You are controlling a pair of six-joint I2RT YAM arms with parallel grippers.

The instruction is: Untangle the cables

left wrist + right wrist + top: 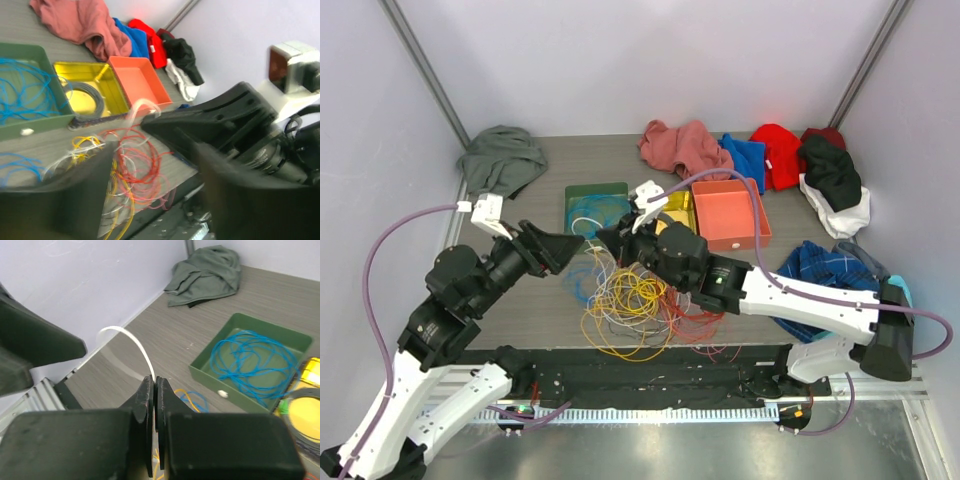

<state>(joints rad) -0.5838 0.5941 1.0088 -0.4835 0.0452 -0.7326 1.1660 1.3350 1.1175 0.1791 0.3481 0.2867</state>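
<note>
And the right gripper [154,383] is clamping its two black fingers tight together on a thin white cable [131,338], which is arching up and off to the left out of the jaws. From above, that gripper is hovering over the grey wood-grain tabletop [520,215], just in front of the green rectangular tray [597,186].

Facing it at close range, the left gripper [155,170] is standing with its fingers well apart and nothing between them. Through the gap you are looking at a slant at wires on the table.

The tangle of thin yellow, orange, red and white cables [632,298] is lying in loose loops on the tabletop, below the two grippers and near the front edge. A loose blue loop [582,278] is sitting at its left side. Where the white cable's far end is running, I cannot tell.

Another blue cable [252,357] is lying coiled inside the green tray. Beside that, the yellow rectangular tray [82,67] is holding a black coiled ring [92,100], and next along the coral rectangular tray [137,82] is sitting bare. A crumpled grey-green cloth [502,160] is lying at the back left.
</note>
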